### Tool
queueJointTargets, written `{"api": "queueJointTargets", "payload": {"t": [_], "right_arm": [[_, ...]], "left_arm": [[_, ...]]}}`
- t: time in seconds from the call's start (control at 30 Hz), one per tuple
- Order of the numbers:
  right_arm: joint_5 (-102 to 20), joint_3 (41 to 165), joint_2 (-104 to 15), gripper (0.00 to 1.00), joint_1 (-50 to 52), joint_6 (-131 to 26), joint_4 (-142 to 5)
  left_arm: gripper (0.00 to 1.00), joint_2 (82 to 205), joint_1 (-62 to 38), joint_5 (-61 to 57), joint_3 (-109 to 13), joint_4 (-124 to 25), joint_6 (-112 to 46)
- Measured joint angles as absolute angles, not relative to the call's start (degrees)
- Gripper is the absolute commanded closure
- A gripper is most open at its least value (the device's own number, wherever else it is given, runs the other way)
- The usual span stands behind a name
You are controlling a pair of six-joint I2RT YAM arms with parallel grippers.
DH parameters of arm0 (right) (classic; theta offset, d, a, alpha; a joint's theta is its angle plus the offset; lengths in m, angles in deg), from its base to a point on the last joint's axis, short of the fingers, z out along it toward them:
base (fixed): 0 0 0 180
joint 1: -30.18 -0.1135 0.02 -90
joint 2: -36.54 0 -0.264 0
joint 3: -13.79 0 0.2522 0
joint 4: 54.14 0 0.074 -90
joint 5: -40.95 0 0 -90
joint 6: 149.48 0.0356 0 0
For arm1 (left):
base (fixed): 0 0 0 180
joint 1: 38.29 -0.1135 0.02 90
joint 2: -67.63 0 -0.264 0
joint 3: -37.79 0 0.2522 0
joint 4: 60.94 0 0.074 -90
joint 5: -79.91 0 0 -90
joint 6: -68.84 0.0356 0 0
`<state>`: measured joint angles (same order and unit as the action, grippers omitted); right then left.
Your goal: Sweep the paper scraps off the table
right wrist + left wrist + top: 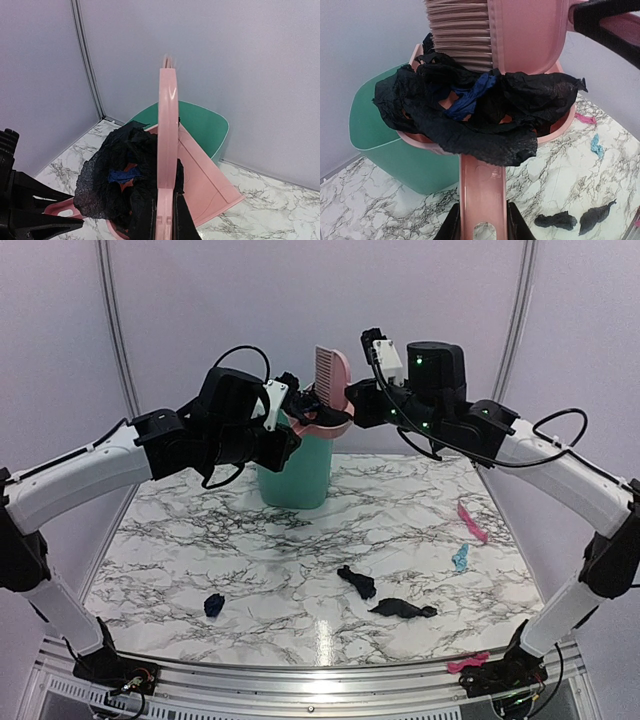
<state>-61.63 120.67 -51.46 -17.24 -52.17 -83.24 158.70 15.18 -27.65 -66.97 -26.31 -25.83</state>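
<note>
My left gripper (288,403) (483,226) is shut on the handle of the pink dustpan (327,426) (482,190) and holds it above the teal bin (295,475) (375,125). A heap of black and navy paper scraps (470,107) (120,175) fills the pan. My right gripper (360,405) (167,220) is shut on the pink brush (333,375) (167,135), which stands upright against the heap. On the table (250,560) lie a navy scrap (214,605), two black scraps (357,582) (404,609) and a light-blue piece (460,558).
A pink strip (471,522) lies near the table's right edge. Another pink bit (466,662) sits on the front rail by the right arm's base. The bin stands at the back centre, near the wall.
</note>
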Motion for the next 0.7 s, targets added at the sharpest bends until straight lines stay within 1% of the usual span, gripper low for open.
{"api": "queueJointTargets", "payload": {"t": [0.17,0.33,0.5,0.7], "right_arm": [[-63.5,125.7,-57.0,1.0,-16.8,-54.2,-82.4],[-65.3,131.6,-63.5,1.0,-16.4,-56.4,-81.9],[-68.0,137.8,-70.4,1.0,-15.6,-58.1,-82.4],[-70.7,147.7,-77.1,1.0,-15.1,-61.2,-83.8]], "left_arm": [[1.0,163.0,10.2,-21.9,-72.4,-26.4,-26.6],[1.0,166.4,5.6,-16.5,-75.0,-26.4,-29.4],[1.0,169.5,1.2,-10.0,-76.3,-26.3,-34.4],[1.0,173.4,-1.9,-3.6,-80.1,-26.4,-41.7]]}}
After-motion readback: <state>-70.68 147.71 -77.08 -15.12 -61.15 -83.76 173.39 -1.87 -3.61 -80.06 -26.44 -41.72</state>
